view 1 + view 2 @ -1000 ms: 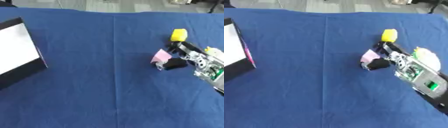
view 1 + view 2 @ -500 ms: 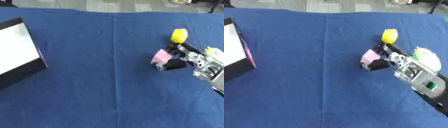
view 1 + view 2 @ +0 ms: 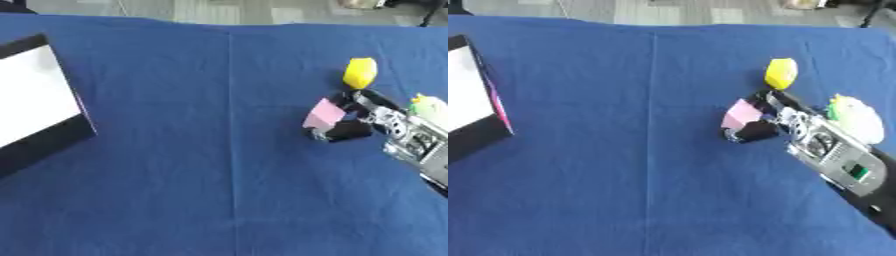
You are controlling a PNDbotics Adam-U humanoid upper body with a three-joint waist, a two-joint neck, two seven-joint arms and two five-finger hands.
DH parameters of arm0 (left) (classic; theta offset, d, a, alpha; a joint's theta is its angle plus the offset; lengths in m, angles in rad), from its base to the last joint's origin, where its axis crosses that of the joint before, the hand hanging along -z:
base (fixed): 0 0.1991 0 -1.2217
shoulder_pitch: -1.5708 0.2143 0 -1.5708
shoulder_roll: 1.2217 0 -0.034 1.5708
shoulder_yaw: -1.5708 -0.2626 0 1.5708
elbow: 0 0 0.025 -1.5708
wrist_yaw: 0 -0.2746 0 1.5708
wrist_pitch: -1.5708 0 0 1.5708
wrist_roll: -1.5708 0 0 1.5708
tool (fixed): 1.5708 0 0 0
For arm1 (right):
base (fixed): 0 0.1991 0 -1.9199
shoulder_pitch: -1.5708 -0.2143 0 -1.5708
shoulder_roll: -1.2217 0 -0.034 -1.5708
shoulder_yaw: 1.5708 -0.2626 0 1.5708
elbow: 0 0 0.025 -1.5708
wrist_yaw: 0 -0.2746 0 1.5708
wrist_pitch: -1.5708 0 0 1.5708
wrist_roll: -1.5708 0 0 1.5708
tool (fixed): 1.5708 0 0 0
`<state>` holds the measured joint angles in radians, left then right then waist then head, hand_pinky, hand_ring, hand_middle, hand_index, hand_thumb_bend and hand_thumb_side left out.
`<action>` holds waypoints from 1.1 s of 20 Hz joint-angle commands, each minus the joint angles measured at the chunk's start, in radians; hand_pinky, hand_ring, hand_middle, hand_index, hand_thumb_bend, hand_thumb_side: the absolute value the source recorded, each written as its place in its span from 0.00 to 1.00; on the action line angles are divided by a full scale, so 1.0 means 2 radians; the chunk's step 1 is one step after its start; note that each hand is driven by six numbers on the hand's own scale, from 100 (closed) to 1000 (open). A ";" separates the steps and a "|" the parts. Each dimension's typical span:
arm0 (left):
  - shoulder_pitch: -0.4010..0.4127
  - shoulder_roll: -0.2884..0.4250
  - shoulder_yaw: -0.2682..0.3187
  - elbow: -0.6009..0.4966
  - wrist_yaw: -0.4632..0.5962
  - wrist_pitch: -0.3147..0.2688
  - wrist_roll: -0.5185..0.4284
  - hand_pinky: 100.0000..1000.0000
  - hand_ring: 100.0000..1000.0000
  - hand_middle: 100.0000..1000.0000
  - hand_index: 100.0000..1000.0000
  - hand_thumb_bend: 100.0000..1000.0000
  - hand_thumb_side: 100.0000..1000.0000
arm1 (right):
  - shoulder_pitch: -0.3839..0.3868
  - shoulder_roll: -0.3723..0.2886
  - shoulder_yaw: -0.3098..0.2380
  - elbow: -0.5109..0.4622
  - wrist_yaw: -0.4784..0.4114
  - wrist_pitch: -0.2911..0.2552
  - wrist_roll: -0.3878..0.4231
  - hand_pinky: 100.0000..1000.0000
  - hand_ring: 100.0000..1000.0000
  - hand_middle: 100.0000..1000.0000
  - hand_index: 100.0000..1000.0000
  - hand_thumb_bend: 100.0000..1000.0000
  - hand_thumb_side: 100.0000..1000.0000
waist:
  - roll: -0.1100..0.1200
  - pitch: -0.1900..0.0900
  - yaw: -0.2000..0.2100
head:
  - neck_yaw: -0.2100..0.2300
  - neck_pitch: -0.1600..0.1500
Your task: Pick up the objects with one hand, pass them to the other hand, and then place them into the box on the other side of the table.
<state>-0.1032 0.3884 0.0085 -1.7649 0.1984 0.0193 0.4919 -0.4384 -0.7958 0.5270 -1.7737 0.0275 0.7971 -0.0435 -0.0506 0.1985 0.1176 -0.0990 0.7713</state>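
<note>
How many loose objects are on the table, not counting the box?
3: a pink block pinched by the right hand, a yellow object just beyond it, and a pale green-white object right of the hand. None appear hidden.

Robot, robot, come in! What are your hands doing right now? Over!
Right hand pinching the pink block. Left hand out of view. Yellow object just beyond on the blue cloth. Box at far left, path open.

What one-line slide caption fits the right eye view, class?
Right hand closes on the pink block beside a yellow object, with the box waiting across the blue table.
</note>
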 commanded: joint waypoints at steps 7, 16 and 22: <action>0.000 0.004 -0.002 -0.002 0.003 0.001 -0.003 0.87 0.71 0.76 0.84 0.09 0.97 | -0.003 -0.006 -0.002 0.004 0.007 -0.001 0.006 0.87 0.83 0.76 0.83 0.47 0.25 | 0.003 0.000 0.000 | 0.002 -0.001; -0.001 0.004 -0.002 -0.003 0.003 0.001 -0.003 0.87 0.71 0.77 0.84 0.09 0.97 | -0.003 -0.003 -0.001 0.008 0.010 0.006 0.012 0.86 0.80 0.71 0.78 0.41 0.17 | 0.004 0.001 0.001 | 0.002 -0.001; -0.002 0.003 -0.003 -0.003 0.003 0.001 -0.004 0.87 0.71 0.77 0.84 0.09 0.97 | -0.004 0.001 0.000 0.015 0.008 0.008 0.014 0.85 0.79 0.70 0.77 0.41 0.16 | 0.005 0.002 0.002 | 0.001 -0.001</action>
<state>-0.1039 0.3857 0.0072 -1.7652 0.1998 0.0203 0.4877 -0.4387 -0.7791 0.5323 -1.7422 0.0408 0.8124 -0.0182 -0.0505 0.1985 0.1204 -0.0961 0.7713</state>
